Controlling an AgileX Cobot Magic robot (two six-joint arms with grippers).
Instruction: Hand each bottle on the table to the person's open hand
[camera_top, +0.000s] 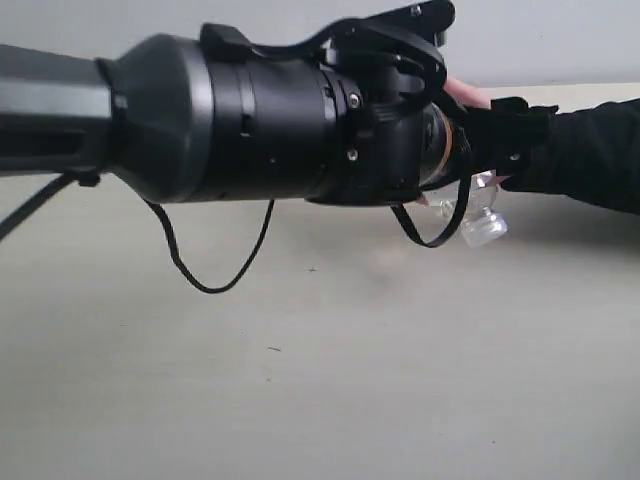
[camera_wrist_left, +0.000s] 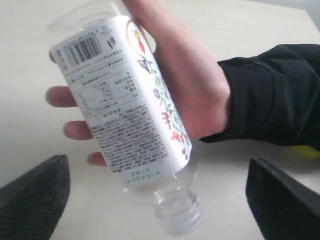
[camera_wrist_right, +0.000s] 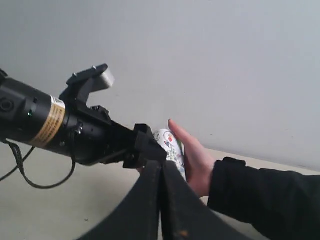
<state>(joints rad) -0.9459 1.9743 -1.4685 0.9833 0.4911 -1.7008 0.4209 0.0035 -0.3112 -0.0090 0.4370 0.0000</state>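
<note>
Our left hand (camera_wrist_left: 157, 195) stands spread wide, the white-labelled bottle (camera_wrist_left: 120, 100) lying between its fingers across the person's open hand (camera_wrist_left: 192, 85); we judge a slow, straight retreat safest, our right hand (camera_wrist_right: 161, 200) pinched together, empty.

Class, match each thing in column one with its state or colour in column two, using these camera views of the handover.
Column one:
1 labelled bottle
2 left gripper
3 right gripper
4 table

Column two:
a shut
b pale cream
c lying across the open hand
d open

Pairs: 1-c; 2-d; 3-a; 4-b
</note>
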